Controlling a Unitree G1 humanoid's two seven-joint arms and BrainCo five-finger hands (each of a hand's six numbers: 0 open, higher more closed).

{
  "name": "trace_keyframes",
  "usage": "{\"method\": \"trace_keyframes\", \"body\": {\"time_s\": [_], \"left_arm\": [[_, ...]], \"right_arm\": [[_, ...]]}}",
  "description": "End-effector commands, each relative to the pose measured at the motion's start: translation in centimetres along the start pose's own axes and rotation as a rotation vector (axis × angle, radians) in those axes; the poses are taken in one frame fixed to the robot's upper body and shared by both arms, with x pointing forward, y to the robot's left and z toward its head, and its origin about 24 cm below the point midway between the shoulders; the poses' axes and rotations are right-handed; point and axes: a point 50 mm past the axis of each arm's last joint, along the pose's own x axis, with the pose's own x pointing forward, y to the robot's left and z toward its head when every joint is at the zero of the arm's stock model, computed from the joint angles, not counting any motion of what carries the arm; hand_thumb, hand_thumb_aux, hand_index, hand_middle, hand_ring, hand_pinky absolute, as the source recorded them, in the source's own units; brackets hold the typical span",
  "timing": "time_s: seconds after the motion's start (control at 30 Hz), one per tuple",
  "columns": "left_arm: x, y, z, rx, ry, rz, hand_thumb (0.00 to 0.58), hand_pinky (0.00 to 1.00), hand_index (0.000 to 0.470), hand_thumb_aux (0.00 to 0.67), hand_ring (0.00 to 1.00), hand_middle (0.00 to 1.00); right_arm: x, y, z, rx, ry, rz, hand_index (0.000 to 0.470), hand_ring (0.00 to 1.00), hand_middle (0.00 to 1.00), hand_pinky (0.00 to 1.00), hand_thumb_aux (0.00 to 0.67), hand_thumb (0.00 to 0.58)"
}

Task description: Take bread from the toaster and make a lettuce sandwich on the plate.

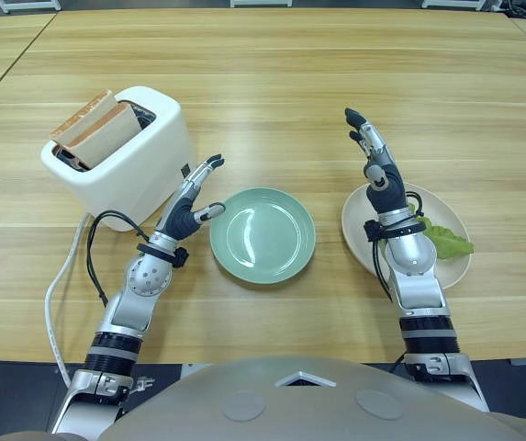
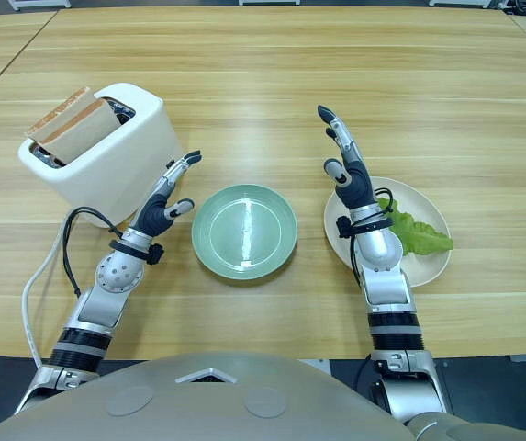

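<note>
A white toaster [image 1: 139, 156] stands at the left of the wooden table with two slices of bread [image 1: 99, 127] sticking up out of its slots. A green plate [image 1: 263, 235] lies bare in the middle. To its right a cream plate [image 1: 453, 268] holds a green lettuce leaf [image 1: 446, 240]. My left hand [image 1: 192, 197] hovers open between the toaster and the green plate, fingers stretched out, holding nothing. My right hand [image 1: 374, 154] stands open with fingers pointing up, at the far left rim of the cream plate, its forearm covering part of that plate.
The toaster's white cable [image 1: 61, 294] runs down the table's left side toward the front edge. A black cable loops along my left wrist. The far strip of the table is bare wood.
</note>
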Motion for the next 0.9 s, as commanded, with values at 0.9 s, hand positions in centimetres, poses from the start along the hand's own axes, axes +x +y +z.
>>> {"method": "trace_keyframes", "body": {"time_s": [0.9], "left_arm": [[5.5,22.0,3.2,0.632,0.185,0.294,0.000,0.00,0.000,0.000,0.00,0.00]], "right_arm": [[-0.2,1.2,-0.3,-0.018,0.032,-0.011,0.000,0.00,0.00,0.00,0.000,0.000]]}}
